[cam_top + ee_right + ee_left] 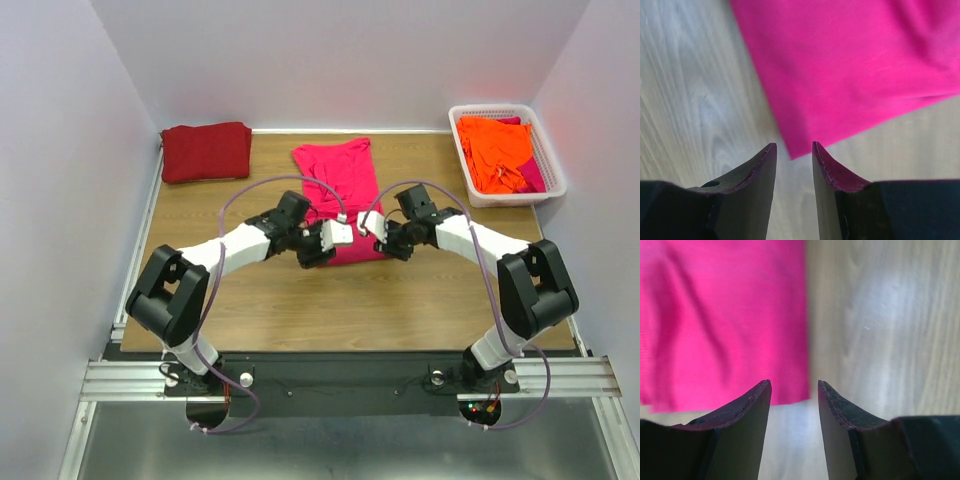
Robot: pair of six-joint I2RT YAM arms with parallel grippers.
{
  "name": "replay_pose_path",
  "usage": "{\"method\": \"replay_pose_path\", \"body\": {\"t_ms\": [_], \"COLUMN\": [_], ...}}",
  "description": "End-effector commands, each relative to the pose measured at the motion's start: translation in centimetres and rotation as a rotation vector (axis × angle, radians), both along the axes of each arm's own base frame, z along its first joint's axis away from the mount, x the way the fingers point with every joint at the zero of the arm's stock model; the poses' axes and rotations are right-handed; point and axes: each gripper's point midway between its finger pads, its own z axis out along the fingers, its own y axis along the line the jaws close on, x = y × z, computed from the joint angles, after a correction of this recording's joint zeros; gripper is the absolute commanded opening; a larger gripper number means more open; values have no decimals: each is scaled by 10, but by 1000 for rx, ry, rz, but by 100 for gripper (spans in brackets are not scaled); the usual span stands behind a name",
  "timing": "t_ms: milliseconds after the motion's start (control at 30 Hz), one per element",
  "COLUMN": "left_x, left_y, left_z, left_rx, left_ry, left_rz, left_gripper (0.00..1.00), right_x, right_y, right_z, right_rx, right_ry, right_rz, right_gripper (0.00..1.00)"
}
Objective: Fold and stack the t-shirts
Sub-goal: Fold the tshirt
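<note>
A bright pink-red t-shirt point(342, 178) lies folded into a long strip at the middle of the table. My left gripper point(318, 244) is open and empty at the strip's near left corner. In the left wrist view the cloth point(720, 320) ends just ahead of the gripper point(794, 385). My right gripper point(386, 238) is open and empty at the near right corner. In the right wrist view the cloth's corner point(850, 65) points into the gap of the gripper point(793, 146). A dark maroon-red t-shirt point(207, 150) lies folded at the back left. Orange t-shirts point(493, 152) fill the basket.
A white latticed basket point(552, 160) stands at the back right and also holds a bit of pink cloth. White walls close in the table at the back and on both sides. Bare wooden tabletop point(330, 310) lies between the shirt and the arm bases.
</note>
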Motion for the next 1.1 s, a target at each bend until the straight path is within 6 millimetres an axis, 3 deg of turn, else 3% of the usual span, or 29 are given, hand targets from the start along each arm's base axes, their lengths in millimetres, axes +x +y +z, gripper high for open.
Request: {"method": "replay_pose_path", "body": {"t_ms": [0,333,433,533,567,633,700,733,800,833,933,1067], "left_x": [8,3,-3,-6,-7,-10,-10,-4,0,14,27,23], "left_y": [-6,-8,-4,0,1,3,3,4,6,7,10,15], "left_z": [-4,-45,-57,-61,-60,-52,-35,-23,-1,18,53,75], "left_rx": [13,129,160,178,178,168,136,116,85,61,38,50], "left_ry": [-106,-107,-69,-50,-46,-43,-52,-58,-61,-85,-121,-135], "left_rz": [7,-44,-52,-52,-51,-56,-54,-32,-22,4,20,6], "left_gripper": [54,55,51,35,22,11,2,0,0,0,0,0], "right_x": [15,12,9,7,6,5,4,8,13,19,27,28], "right_y": [4,2,-4,-8,-8,-9,-8,-7,-4,-1,5,8], "right_z": [-8,-44,-53,-54,-52,-43,-32,-15,6,27,64,95], "right_rx": [5,-38,-65,-77,-71,-62,-40,-20,17,34,84,111], "right_ry": [-101,-88,-79,-79,-75,-91,-89,-114,-117,-141,-167,-157], "right_rz": [38,69,67,56,44,27,-12,-35,-89,-98,-131,-148], "right_gripper": [41,40,32,14,10,1,1,1,0,0,1,1]}}
